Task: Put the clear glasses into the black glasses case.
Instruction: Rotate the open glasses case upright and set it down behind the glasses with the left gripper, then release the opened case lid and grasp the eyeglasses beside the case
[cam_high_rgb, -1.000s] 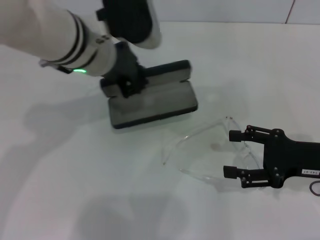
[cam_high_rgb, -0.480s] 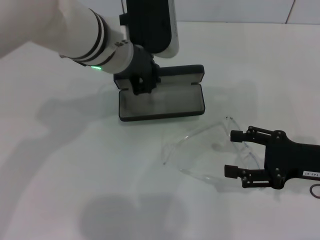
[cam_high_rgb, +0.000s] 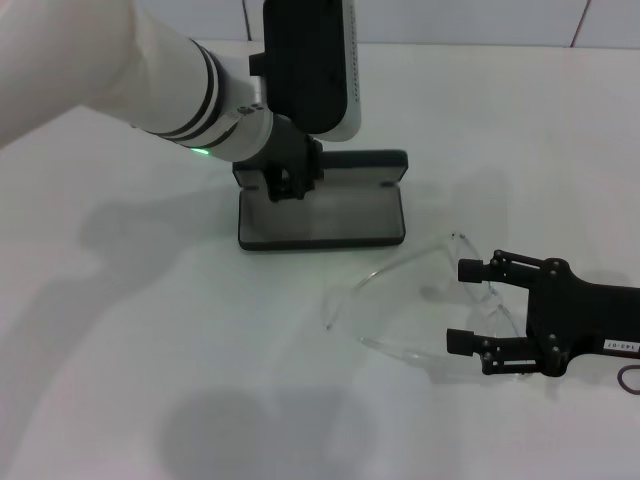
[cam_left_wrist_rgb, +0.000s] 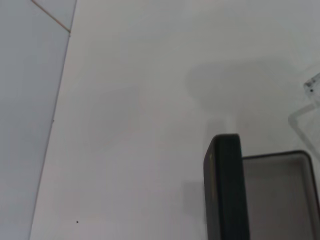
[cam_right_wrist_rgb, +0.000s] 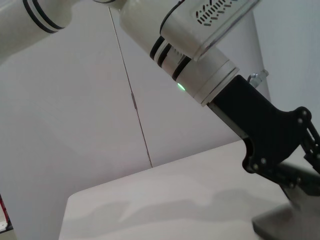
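The black glasses case lies open at the middle of the table, grey lining up, its lid standing along the far side. My left gripper reaches in from the upper left and is shut on the case's lid. The left wrist view shows the lid's edge and the grey tray beside it. The clear glasses lie on the table in front of and to the right of the case. My right gripper hovers at the right, open, with one finger on each side of the glasses' right end.
The white table runs out to the left and front. A wall with a seam line borders the far side. The left arm's thick forearm hangs over the far left of the table.
The left gripper has swung right, turning the case with it until its long side lies square to me. The right gripper and the glasses have stayed put.
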